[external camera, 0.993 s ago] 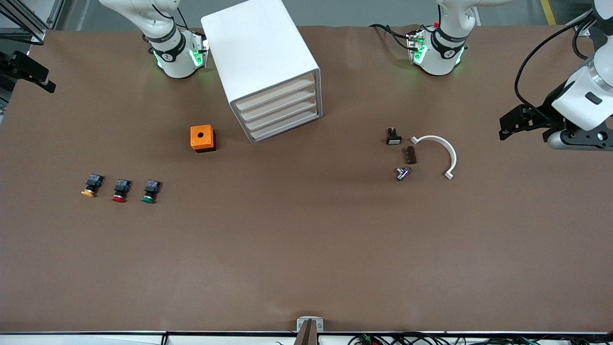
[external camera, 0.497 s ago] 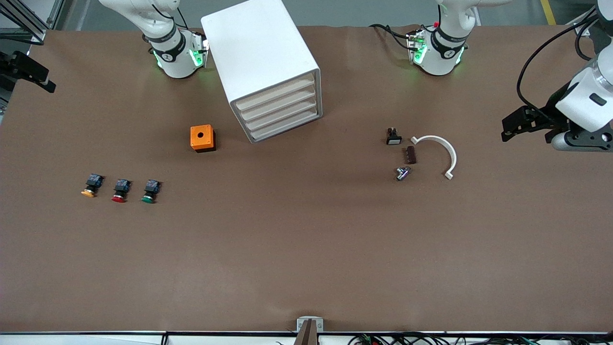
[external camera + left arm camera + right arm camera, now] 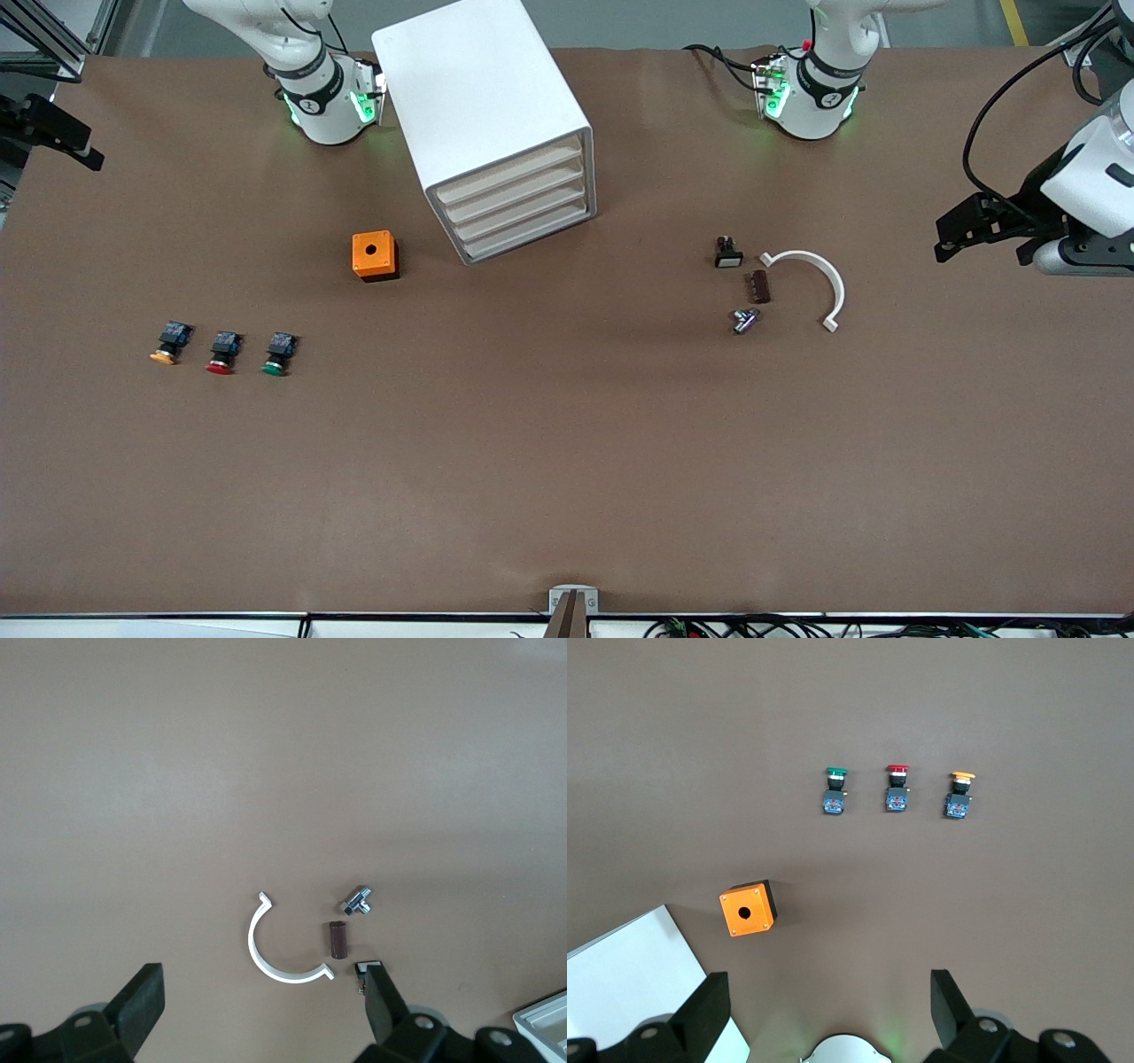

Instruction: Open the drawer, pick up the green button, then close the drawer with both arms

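The white cabinet [image 3: 478,106] stands near the robots' bases with all four drawers shut; the third drawer [image 3: 524,216] has a plain off-white front. The green button [image 3: 275,354] lies on the table toward the right arm's end, beside a red-capped one [image 3: 221,353] and a yellow-capped one [image 3: 168,346]; it also shows in the right wrist view [image 3: 834,790]. My left gripper [image 3: 950,237] hovers open and empty at the left arm's end of the table [image 3: 261,1001]. My right gripper [image 3: 824,1010] is open and empty, high over its own base, at the edge of the front view.
An orange box [image 3: 375,255] with a hole sits beside the cabinet. A white arc [image 3: 819,283], a brown block [image 3: 760,286], a metal fitting [image 3: 744,320] and a small black part [image 3: 727,252] lie toward the left arm's end. My right gripper [image 3: 53,133] sticks in at the right arm's end.
My left gripper has drifted slightly outward toward the left arm's end of the table. Nothing else has moved.
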Robot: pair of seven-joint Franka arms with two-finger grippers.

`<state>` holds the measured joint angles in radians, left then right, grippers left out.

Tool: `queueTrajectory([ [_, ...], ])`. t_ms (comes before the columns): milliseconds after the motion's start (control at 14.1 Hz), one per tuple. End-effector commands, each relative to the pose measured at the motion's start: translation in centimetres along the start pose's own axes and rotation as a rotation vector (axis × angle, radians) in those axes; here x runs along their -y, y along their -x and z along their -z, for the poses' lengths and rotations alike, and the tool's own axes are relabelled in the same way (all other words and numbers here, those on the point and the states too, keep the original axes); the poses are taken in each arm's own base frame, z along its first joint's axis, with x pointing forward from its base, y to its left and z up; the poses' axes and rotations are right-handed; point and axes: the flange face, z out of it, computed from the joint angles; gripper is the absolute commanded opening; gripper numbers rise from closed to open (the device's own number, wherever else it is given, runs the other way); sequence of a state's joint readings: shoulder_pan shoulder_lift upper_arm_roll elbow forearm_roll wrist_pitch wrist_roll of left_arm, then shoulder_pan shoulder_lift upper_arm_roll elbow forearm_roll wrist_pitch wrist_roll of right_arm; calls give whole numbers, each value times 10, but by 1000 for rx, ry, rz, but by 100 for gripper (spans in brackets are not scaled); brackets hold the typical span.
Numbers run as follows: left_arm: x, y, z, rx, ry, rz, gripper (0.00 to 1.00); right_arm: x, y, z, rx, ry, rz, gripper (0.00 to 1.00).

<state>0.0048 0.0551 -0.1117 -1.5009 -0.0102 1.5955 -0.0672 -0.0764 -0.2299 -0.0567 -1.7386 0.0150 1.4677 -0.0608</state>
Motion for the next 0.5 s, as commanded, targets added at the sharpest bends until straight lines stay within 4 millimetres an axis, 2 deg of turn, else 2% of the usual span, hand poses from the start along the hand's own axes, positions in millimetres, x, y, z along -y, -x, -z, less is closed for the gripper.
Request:
queueTrajectory([
  [0,12,0,6,-15,-5,18,100,-1,8,2,-4,-10,7,100],
  [142,15,6,1,-3,-8,23,100,-1,8,2,-4,-10,7,100],
  [213,25,9,0,2,-10,39,100,-1,8,2,-4,-10,7,100],
  [426,26,13,1,2,-10,39,100,-1,8,2,-4,-10,7,100],
])
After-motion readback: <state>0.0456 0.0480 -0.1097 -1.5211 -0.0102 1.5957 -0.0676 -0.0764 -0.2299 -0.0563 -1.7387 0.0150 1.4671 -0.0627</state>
